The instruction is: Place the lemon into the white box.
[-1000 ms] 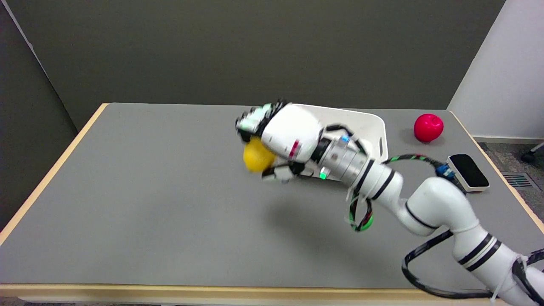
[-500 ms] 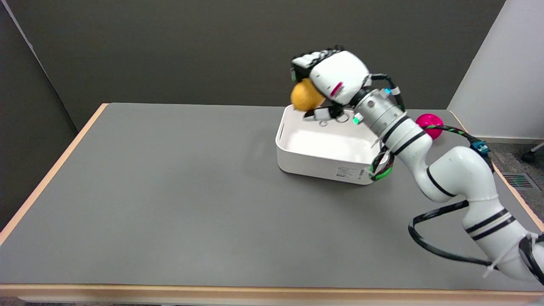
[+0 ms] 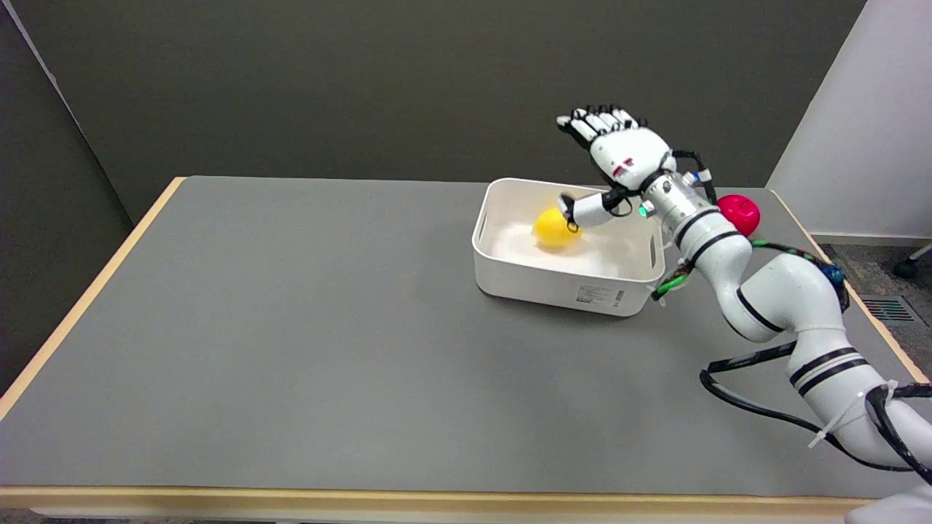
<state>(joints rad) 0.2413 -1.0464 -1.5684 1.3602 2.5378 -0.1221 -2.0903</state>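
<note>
Lemon [image 3: 553, 228] is sitting inside the white box [image 3: 564, 280] right now, resting on the bottom toward the back-left part of it, bright yellow against the white floor. My right hand [image 3: 619, 156] is up above the box's far-right side with the fingers [image 3: 601, 120] spread wide and pointing up and away, holding nothing. The thumb sticks out low to the left over the box and its tip looks like it's right at the lemon's edge, though I can't tell from this angle if it's actually touching or just in front of it. Box sits on the grey table [image 3: 291, 327] toward the far right. Red apple-looking thing [image 3: 741, 213] is just behind my forearm, outside the box on the right side of the table
</note>
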